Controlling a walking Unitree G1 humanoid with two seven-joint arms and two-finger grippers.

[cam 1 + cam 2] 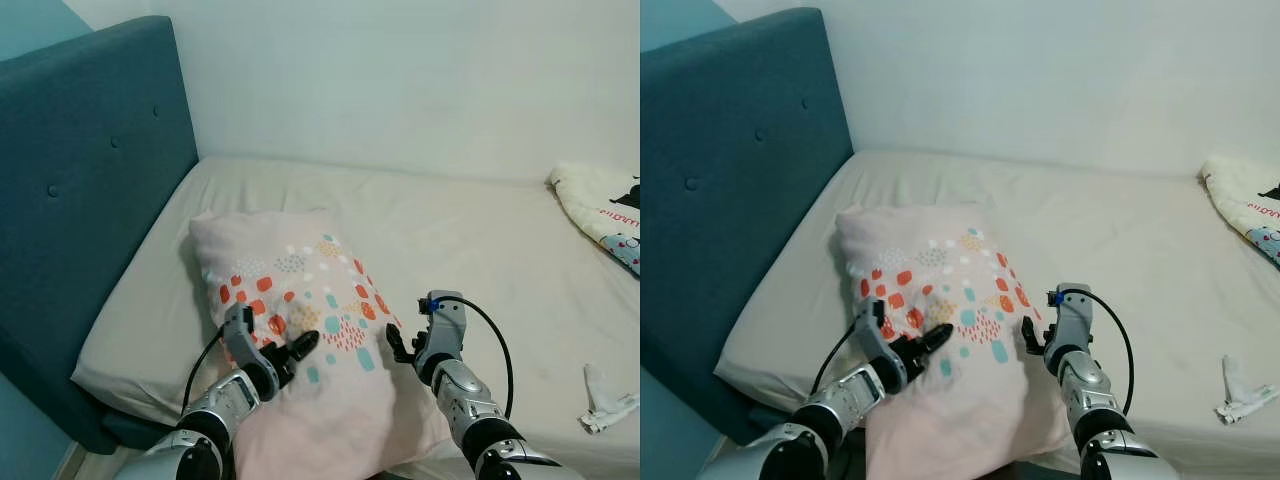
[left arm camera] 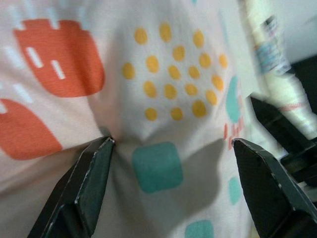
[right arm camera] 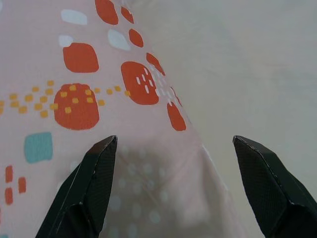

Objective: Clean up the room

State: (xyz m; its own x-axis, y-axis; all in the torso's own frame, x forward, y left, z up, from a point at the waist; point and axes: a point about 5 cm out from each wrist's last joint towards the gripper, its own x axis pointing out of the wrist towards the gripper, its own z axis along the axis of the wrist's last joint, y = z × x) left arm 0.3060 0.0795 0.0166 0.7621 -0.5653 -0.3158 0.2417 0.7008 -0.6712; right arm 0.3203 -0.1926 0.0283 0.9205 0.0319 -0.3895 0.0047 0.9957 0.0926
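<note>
A pale pink pillow (image 1: 300,300) with orange, teal and yellow patches lies on the bed near the headboard, its near end hanging over the mattress edge. My left gripper (image 1: 283,357) is open, its fingertips pressing into the pillow's near left part (image 2: 163,124). My right gripper (image 1: 398,345) stands open at the pillow's right edge (image 3: 148,163), one finger over the fabric and one over the sheet.
The cream mattress (image 1: 480,250) stretches to the right. A teal padded headboard (image 1: 90,170) rises on the left, a white wall behind. A patterned blanket (image 1: 605,205) lies at the far right. A crumpled white cloth (image 1: 605,400) rests near the bed's front right edge.
</note>
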